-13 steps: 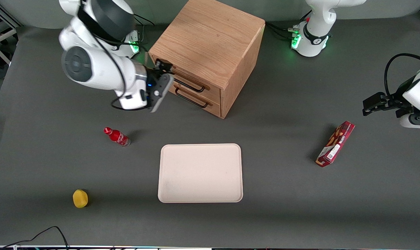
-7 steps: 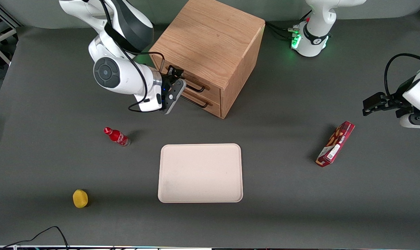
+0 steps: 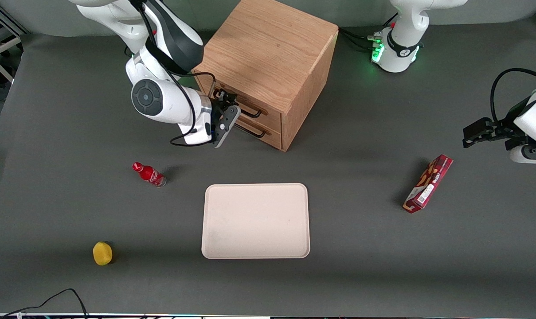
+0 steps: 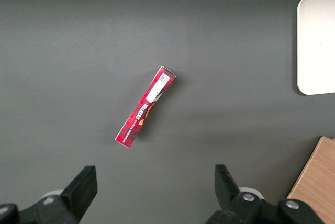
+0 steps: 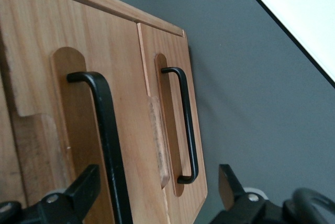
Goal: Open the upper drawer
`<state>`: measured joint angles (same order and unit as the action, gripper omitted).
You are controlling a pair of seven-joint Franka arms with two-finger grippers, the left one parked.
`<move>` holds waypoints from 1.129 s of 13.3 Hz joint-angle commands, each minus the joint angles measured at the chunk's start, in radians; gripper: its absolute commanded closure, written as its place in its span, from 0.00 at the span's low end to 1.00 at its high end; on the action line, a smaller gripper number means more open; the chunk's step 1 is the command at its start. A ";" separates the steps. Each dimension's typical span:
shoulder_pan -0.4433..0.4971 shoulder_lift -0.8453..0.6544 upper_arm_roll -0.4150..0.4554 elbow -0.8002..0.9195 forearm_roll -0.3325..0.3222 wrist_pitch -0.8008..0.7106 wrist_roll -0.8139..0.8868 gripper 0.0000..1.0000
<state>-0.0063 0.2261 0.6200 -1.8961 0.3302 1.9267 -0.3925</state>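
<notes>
We note the upper drawer (image 3: 245, 104), the topmost of two light oak drawers in the boxy wooden cabinet (image 3: 268, 57), sitting flush and closed in the cabinet's front. Its wide black wire handle (image 5: 107, 140) lies directly ahead of the right arm's hand (image 3: 225, 110), which sits right in front of the drawer faces at handle height. In the wrist view the two dark fingertips (image 5: 78, 190) stand well apart, one to each side of the upper handle's bar; the bar runs between them. We cannot tell whether either pad touches the bar. The hand holds nothing.

The lower drawer (image 5: 175, 124) with its matching black handle is also closed, beside the hand.

On the dark grey worktop (image 3: 361, 248), nearer the front camera than the cabinet: a pale rectangular tray (image 3: 256, 220); a small red bottle (image 3: 149, 174) standing toward the working arm's end; a yellow round fruit (image 3: 102, 253) nearer the camera still; a red snack box (image 3: 428, 183) toward the parked arm's end.
</notes>
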 commanded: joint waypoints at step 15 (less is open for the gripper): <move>-0.023 0.108 -0.031 0.080 -0.102 0.074 -0.095 0.00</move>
<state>-0.0264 0.2749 0.5958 -1.8845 0.2488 2.0028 -0.4506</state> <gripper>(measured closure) 0.000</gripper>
